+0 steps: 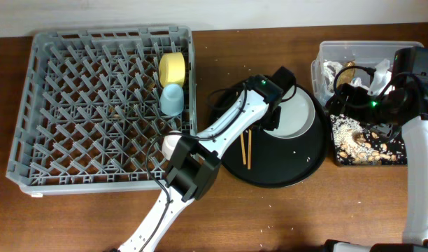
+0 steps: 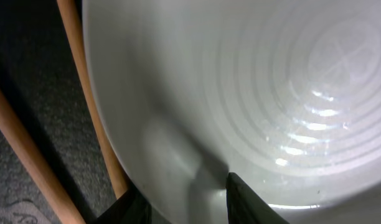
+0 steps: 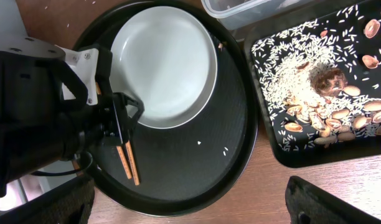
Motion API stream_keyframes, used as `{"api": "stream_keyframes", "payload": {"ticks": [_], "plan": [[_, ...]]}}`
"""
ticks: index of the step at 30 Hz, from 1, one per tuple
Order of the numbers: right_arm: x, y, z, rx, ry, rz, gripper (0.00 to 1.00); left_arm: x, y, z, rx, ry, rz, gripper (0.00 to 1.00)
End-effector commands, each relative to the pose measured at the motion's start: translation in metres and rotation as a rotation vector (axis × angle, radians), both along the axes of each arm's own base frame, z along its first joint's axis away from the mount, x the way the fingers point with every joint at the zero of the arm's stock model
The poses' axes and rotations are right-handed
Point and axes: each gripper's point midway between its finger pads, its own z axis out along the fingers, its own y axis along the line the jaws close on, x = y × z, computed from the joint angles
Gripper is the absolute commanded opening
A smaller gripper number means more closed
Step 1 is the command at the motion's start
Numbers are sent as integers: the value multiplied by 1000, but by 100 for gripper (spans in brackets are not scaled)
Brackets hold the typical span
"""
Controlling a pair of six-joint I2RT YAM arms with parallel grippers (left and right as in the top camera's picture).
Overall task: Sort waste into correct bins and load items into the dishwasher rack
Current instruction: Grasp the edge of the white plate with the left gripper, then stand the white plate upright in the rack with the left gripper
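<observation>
Left gripper [image 2: 181,198] is down at the white plate [image 1: 301,115], which lies flat inside the round black tray [image 1: 284,171] just right of the dishwasher rack [image 1: 105,33]. In the wrist view its fingers are apart, one over the plate's inner slope and one outside the rim, so it straddles the edge and is not clamped. The two chopsticks [image 1: 245,148] lie on the tray right beside that rim, close enough to get nudged. Over in the rack, the yellow bowl [image 1: 172,68] and the light-blue cup [image 1: 171,100] sit near the right wall. Right gripper [image 3: 190,202] hangs spread wide and empty up near the back end of the shallow black tray [image 3: 284,140] strewn with rice and brown bits. Now, that plate looks glazed and glossy, so expect it to be rigid, slick, fairly weighty for a two-finger pinch, and breakable if dropped. The rim is the only sensible place to grip: bite well in from the lip, squeeze firmly, and lift slowly so it doesn't pivot or slide out on the way to the pegs.
</observation>
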Motion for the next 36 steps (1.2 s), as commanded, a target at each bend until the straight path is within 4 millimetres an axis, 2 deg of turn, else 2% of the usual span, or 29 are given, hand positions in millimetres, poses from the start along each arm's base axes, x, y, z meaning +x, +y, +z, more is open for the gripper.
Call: {"api": "stream_keyframes", "payload": {"ticks": [1,2,5,6,9,10,11,12,14,15,17,19,20,23,27,29,31,33,34,35,36], "plan": [[1,-2,1,-10,-1,-1,99,-3,5,-8,24,4,7,8],[1,-2,1,-10,-1,-1,98,-1,5,-6,22,-1,8,1],[1,-2,1,-10,-1,-1,98,10,8,8,7,-27,11,1],[1,-2,1,-10,-1,-1,98,20,16,26,1,-48,32,1],[1,-2,1,-10,-1,-1,99,56,56,123,-48,-203,31,1],[1,-2,1,-10,-1,-1,99,71,92,177,-9,-328,23,1],[1,-2,1,-10,-1,-1,98,79,126,207,59,-406,61,1],[1,-2,1,-10,-1,-1,98,85,179,246,187,-508,152,1],[1,-2,1,-10,-1,-1,99,91,277,299,482,-659,349,1],[1,-2,1,-10,-1,-1,98,93,317,314,625,-702,434,1],[1,-2,1,-10,-1,-1,99,98,358,320,753,-724,524,1],[1,-2,1,-10,-1,-1,98,105,390,316,833,-725,595,1],[1,-2,1,-10,-1,-1,98,111,398,308,843,-718,612,0],[1,-2,1,-10,-1,-1,99,125,399,267,891,-690,600,0],[1,-2,1,-10,-1,-1,98,132,400,210,961,-651,574,0],[1,-2,1,-10,-1,-1,98,134,393,192,892,-614,548,1],[1,-2,1,-10,-1,-1,99,139,376,171,748,-561,511,31],[1,-2,1,-10,-1,-1,98,141,363,159,653,-525,486,44],[1,-2,1,-10,-1,-1,99,141,362,158,647,-523,485,67],[1,-2,1,-10,-1,-1,98,141,362,162,644,-529,487,80],[1,-2,1,-10,-1,-1,99,137,363,174,637,-541,493,83]]}}
